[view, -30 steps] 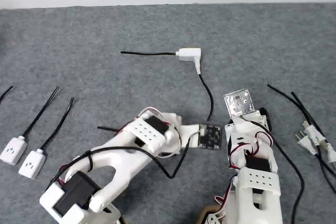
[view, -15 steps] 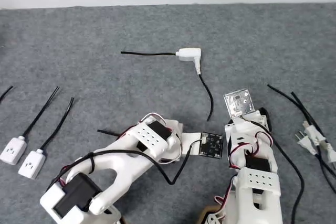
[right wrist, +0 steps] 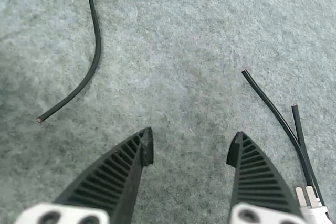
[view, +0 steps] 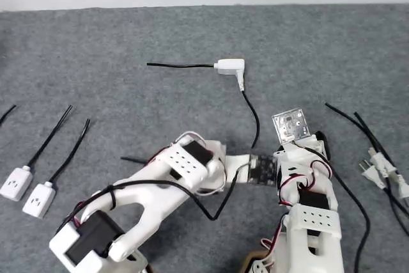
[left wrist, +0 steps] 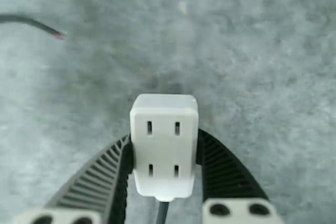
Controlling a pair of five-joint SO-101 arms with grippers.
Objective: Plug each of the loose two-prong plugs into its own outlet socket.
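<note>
My left gripper (left wrist: 164, 141) is shut on a white outlet socket (left wrist: 164, 116), slotted face up, just above the grey carpet. In the high view the left arm (view: 185, 164) lies across the middle, covering that socket. My right gripper (right wrist: 191, 148) stands open over bare carpet, its fingers (right wrist: 131, 169) holding nothing. Several loose two-prong plugs (view: 383, 169) lie at the far right; one plug (right wrist: 311, 201) sits beside the right finger. Two more white sockets (view: 25, 191) rest at the far left. Another white socket with a plug in it (view: 230, 66) lies at the back centre.
A black cable (right wrist: 89, 66) trails from the joined pair toward the right arm (view: 307, 196). Black cables (view: 348, 119) run from the loose plugs. A loose cable end (left wrist: 37, 26) lies ahead of the held socket. Open carpet stretches across the back.
The left arm's wrist has shifted slightly to the right, closer to the right arm. The right arm and the things on the carpet have stayed put.
</note>
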